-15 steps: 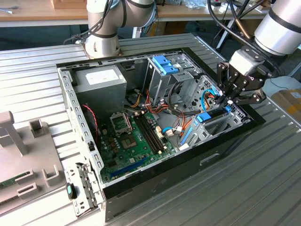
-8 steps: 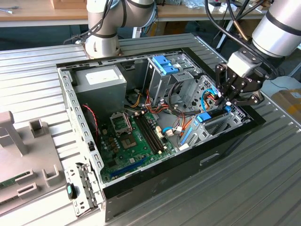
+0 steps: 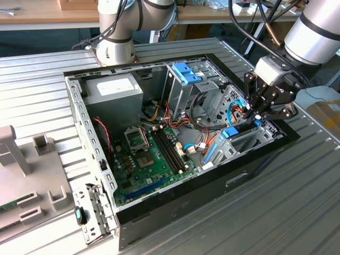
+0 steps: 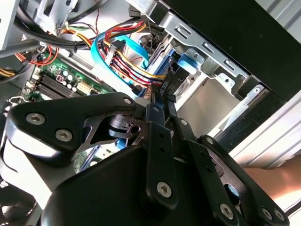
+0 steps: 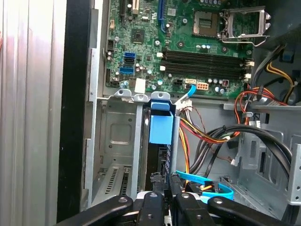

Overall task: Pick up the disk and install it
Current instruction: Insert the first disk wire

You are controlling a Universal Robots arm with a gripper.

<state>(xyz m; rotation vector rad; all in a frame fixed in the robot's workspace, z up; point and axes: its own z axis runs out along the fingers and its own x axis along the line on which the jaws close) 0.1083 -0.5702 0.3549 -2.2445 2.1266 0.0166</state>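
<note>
**Exterior view and both wrist views: disk on edge in its bay, fingers narrow on its end**

1. Writing. A white label (image 3: 114, 85) lies on the grey power supply (image 3: 123, 95) at the upper left of the open computer case (image 3: 175, 210). Its print is too small to read. A small white sticker (image 5: 139, 85) sits on the green motherboard (image 5: 188, 42); no text can be made out on it.

2. Disk. In the first wrist view the disk (image 5: 161, 128) stands on edge in a metal bay (image 5: 117, 136) beside the case's side wall. It shows a light-blue plastic rail end with a dark, thin body running from it toward the camera. Its broad faces are hidden.

3. Position. In the exterior view the disk (image 3: 230, 133) is right of the frame's middle, at the exterior view's right end of the case. It stands apart from the blue latch (image 3: 187, 71) on the upper drive cage (image 3: 204, 87).

4. Gripper. The gripper (image 3: 255, 118) reaches down into that bay. In both wrist views the gripper (image 5: 162, 181) (image 4: 157, 96) has its fingers (image 5: 153, 179) drawn narrow, pinched on the near end of the disk. Red and yellow wires (image 5: 202, 134) and a flat blue cable (image 5: 204, 181) run just beside them.

5. Support. The case lies on a ribbed metal counter (image 3: 287, 212).
</note>
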